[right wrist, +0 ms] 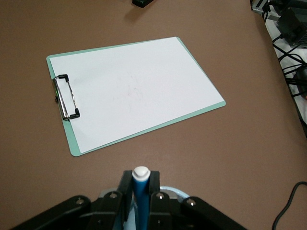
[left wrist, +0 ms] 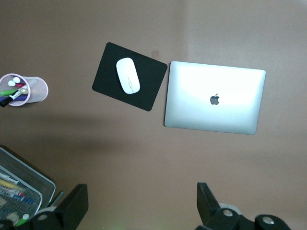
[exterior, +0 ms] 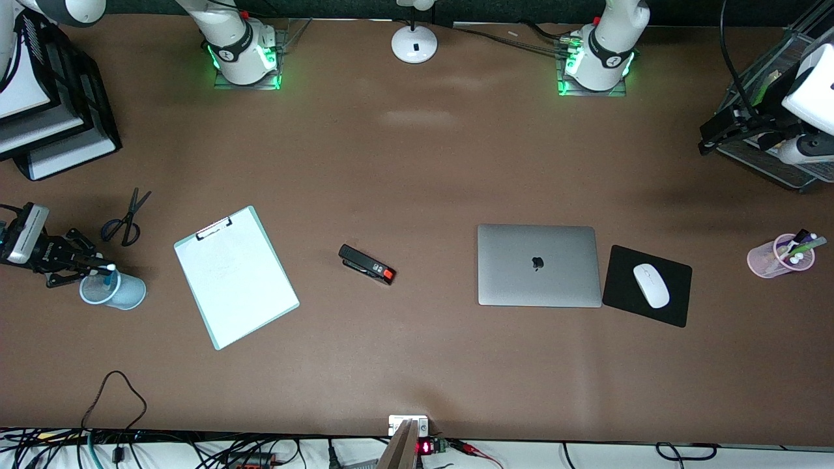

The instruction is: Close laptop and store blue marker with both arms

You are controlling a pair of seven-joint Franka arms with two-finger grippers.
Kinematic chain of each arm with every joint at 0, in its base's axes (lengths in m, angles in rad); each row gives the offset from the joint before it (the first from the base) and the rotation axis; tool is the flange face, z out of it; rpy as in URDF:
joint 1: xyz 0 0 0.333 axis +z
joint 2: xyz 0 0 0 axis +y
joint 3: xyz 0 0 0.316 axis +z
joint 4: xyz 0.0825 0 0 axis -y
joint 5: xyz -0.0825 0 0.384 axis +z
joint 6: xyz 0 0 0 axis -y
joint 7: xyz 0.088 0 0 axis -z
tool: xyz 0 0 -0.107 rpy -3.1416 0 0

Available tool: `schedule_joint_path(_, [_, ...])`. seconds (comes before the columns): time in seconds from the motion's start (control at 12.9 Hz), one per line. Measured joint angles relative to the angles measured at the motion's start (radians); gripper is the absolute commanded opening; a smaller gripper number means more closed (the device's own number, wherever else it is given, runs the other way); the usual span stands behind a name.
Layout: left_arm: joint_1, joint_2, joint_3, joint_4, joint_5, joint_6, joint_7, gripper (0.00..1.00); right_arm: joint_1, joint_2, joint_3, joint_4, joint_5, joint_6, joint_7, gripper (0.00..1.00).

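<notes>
Laptop [exterior: 538, 265] lying closed, lid down, on worktop [exterior: 417, 163], touching black mousepad [exterior: 647, 285]. Right end effector [exterior: 98, 266] clamping blue marker [exterior: 109, 274], hovering over light-blue cup [exterior: 114, 289] beside clipboard [exterior: 235, 276], marker's lower end dipping into cup. Left end effector [left wrist: 139, 203] waiting spread wide, empty, raised over worktop near laptop.

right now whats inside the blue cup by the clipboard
The blue marker stands in the blue cup, white end up, with the right end effector shut on it. The cup's bottom is hidden by the end effector and the cup wall, but much of the inside can be seen, and nothing else shows in it.
</notes>
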Motion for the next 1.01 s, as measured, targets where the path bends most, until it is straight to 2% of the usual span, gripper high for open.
schedule_joint_path(0.23, [0.001, 0.0, -0.001, 0.0, 0.0, 0.0, 0.0, 1.0, -0.012, 0.005, 0.0, 0.003, 0.007, 0.001, 0.042, 1.0])
schedule_joint_path(0.54, [0.001, 0.0, -0.005, 0.0, 0.0, -0.001, 0.001, 1.0, -0.004, -0.026, 0.012, 0.033, -0.011, -0.003, 0.337, 1.0])
schedule_joint_path(0.78, [0.001, 0.0, -0.005, 0.0, 0.001, 0.0, 0.05, 1.0, 0.064, -0.116, 0.029, 0.036, -0.09, -0.007, 0.617, 1.0])
schedule_joint_path(1.01, [0.002, 0.002, -0.006, 0.0, 0.001, 0.006, 0.07, 1.0, 0.18, -0.224, 0.032, 0.031, -0.214, -0.008, 0.945, 1.0])
